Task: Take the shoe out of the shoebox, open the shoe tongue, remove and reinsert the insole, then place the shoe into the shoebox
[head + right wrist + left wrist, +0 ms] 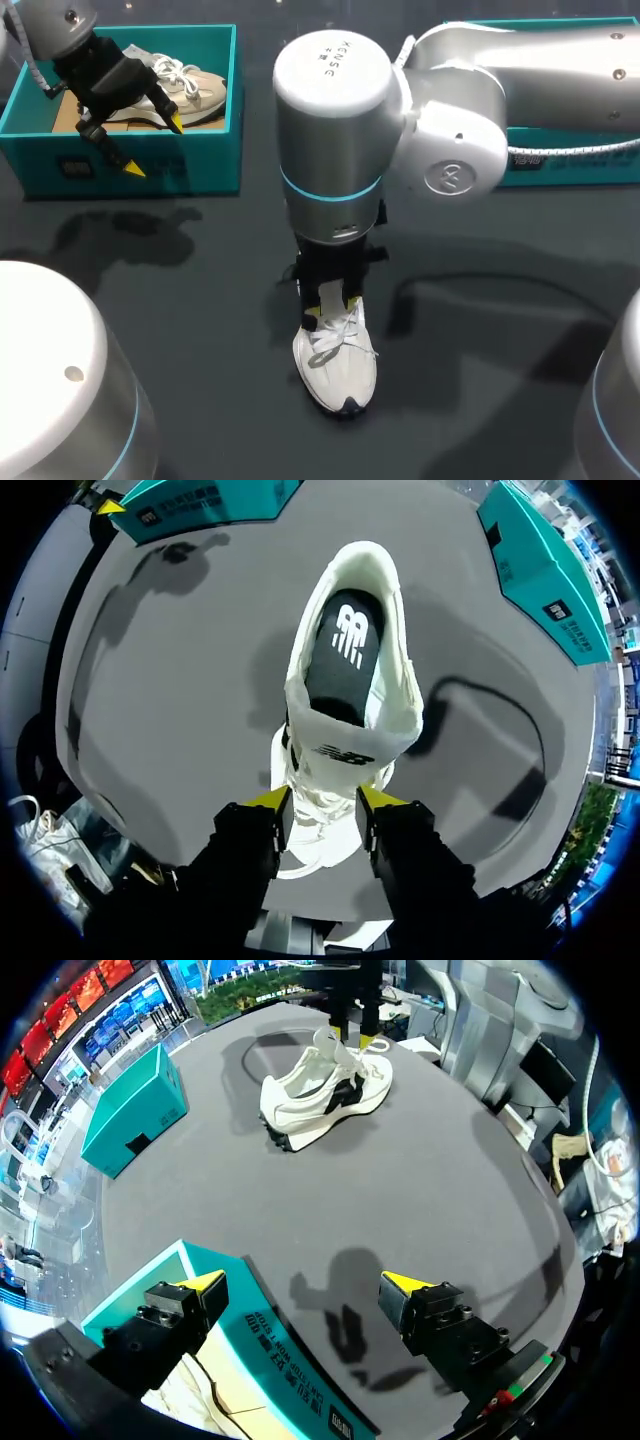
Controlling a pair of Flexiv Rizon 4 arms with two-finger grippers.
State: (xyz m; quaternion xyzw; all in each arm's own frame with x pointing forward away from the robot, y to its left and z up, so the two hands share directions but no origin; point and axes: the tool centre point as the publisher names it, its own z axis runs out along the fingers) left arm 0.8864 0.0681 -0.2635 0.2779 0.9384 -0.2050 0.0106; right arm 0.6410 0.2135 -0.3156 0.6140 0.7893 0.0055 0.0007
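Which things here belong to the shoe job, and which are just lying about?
Job: white shoe, its black insole, its tongue held by the right gripper, open shoebox, left gripper above its front wall.
Lying about: second shoe inside the shoebox, other teal box.

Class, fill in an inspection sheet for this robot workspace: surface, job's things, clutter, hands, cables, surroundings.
Surface: dark table.
Job's things: white shoe standing on the table, black insole inside; open teal shoebox at far left.
Clutter: second shoe in the shoebox; second teal box at far right.
Hands: right hand shut on the white shoe's tongue; left hand open over the shoebox's front wall.
Cables: speckled cable along the right arm.
Surroundings: room with red and blue screens and equipment beyond the table.
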